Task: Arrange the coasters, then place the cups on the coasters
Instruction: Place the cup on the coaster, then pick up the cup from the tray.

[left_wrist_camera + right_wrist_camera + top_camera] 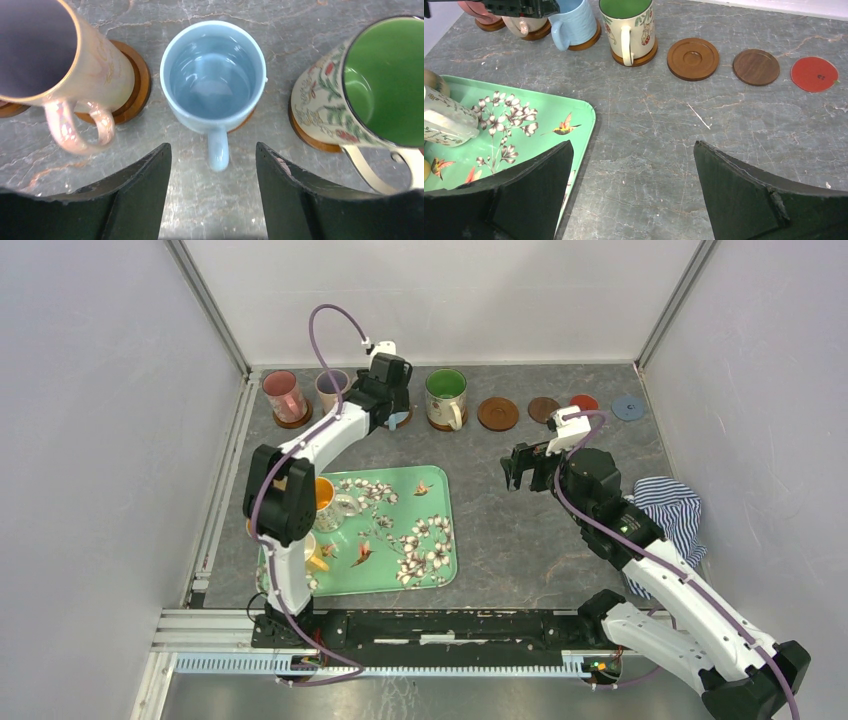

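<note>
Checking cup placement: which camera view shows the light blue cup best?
Left wrist: it looks straight down into the light blue cup, with its coaster peeking out underneath. Right wrist shows the cup's side at the frame's top edge, partly cropped. In top external the left gripper hides nearly all of it.

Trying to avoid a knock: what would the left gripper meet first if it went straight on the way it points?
Most likely the handle of the light blue mug, which points back between the open fingers of the left gripper. How near it is cannot be judged from the wrist view.
</note>
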Robot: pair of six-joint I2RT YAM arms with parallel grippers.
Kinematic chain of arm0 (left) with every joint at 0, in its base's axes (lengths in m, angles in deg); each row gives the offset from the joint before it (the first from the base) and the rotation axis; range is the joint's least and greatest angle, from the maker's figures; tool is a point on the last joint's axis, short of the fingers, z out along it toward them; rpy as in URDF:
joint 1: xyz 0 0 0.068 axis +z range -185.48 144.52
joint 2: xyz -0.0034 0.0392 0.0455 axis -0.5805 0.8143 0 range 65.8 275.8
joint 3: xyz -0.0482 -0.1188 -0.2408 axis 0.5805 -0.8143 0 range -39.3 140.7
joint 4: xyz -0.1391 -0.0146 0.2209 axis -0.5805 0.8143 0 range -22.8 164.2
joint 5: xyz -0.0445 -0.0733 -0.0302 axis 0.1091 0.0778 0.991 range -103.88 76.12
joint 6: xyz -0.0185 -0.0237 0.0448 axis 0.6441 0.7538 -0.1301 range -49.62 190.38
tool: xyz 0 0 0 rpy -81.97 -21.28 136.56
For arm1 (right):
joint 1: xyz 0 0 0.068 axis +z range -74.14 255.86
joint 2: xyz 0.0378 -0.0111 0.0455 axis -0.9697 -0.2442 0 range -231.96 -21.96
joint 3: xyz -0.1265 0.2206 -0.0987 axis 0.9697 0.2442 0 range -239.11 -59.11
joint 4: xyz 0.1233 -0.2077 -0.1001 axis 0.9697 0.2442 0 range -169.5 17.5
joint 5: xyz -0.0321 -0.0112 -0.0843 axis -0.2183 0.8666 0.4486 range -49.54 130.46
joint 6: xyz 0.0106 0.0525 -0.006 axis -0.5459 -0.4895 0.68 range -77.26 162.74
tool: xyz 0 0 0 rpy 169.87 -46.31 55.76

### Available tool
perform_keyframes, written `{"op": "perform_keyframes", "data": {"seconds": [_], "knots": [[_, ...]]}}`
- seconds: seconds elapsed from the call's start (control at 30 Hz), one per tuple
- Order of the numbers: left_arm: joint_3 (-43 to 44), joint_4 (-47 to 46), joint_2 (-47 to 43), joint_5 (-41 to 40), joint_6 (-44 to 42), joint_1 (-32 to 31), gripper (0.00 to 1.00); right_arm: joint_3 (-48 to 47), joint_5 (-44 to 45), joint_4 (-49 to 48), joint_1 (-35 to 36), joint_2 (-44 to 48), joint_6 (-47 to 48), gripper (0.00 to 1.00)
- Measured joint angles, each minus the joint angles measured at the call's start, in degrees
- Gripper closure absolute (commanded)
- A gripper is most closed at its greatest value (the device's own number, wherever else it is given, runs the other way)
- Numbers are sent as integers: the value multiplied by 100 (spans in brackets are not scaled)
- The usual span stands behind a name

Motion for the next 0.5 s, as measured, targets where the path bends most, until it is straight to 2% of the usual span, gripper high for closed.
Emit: {"op": "perform_keyframes", "data": {"seconds": [0.1, 0.43, 0.5], "knots": [[-227, 155, -374, -33, 9, -107, 26, 26, -22, -46, 0, 2, 0, 2], [-1456, 487, -1987, -44, 549, -525, 1, 195, -63, -245, 0, 0, -9, 2], [-1646, 584, -2280, -61, 667, -597, 0, 212, -72, -310, 0, 0, -24, 2]]}}
